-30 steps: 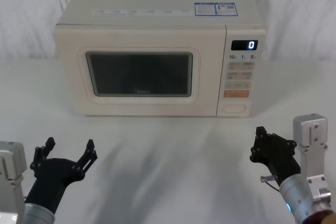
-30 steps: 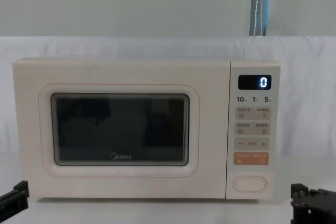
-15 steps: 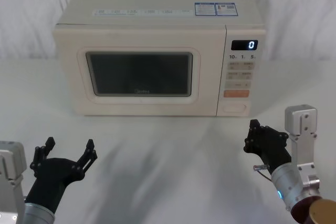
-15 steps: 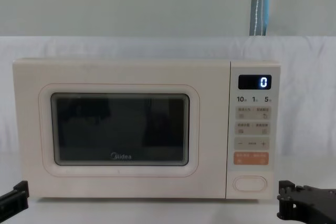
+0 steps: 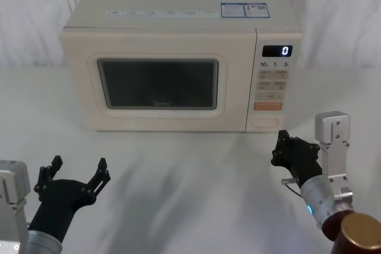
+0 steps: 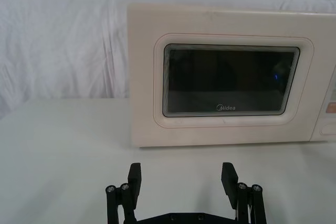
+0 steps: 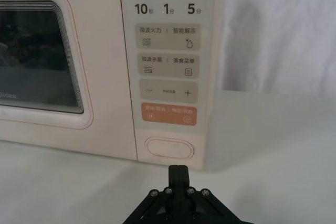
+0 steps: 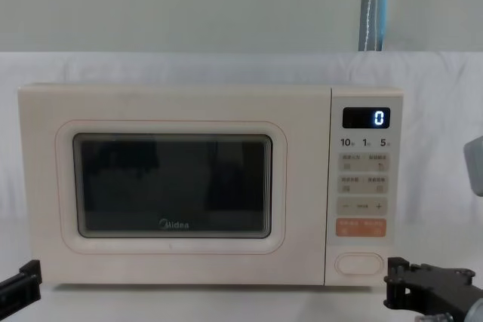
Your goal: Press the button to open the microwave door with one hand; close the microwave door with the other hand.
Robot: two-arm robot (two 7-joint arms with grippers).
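Observation:
The cream microwave stands at the back of the table with its door closed, the dark window facing me. The wide oval button sits lowest on the control panel, under the orange key. My right gripper is shut, low over the table, just in front of and slightly right of the button, apart from it. In the right wrist view its closed tip points at the button with a small gap. My left gripper stands open near the table's front left, well short of the door.
A white cloth covers the table and hangs behind the microwave. The display reads 0. Bare table lies between the two grippers and in front of the door.
My right gripper has moved forward and leftward, closer to the lower end of the control panel. The left gripper and the door have stayed where they were.

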